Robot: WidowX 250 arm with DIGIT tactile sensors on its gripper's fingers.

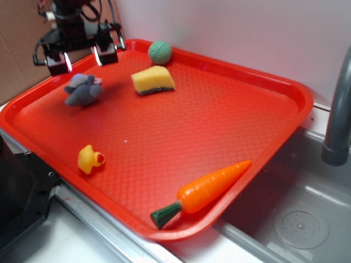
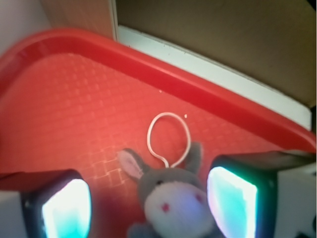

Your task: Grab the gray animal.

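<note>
The gray animal (image 1: pixel 83 91) is a small fuzzy plush toy lying on the red tray (image 1: pixel 219 120) near its far left corner. In the wrist view the gray animal (image 2: pixel 171 198) shows a whitish muzzle, a pink-lined ear and a white string loop, lying between my two fingers, nearer the right one. My gripper (image 1: pixel 82 61) is open and hangs just above and behind the toy. In the wrist view my gripper (image 2: pixel 148 210) stands with both glowing pads apart and not touching the toy.
On the tray lie a yellow sponge (image 1: pixel 153 80), a green knitted ball (image 1: pixel 159 52), a yellow rubber duck (image 1: pixel 90 159) and an orange toy carrot (image 1: pixel 205 190). The tray rim (image 2: pixel 198 89) runs just beyond the toy. A sink and faucet (image 1: pixel 337 109) are at the right.
</note>
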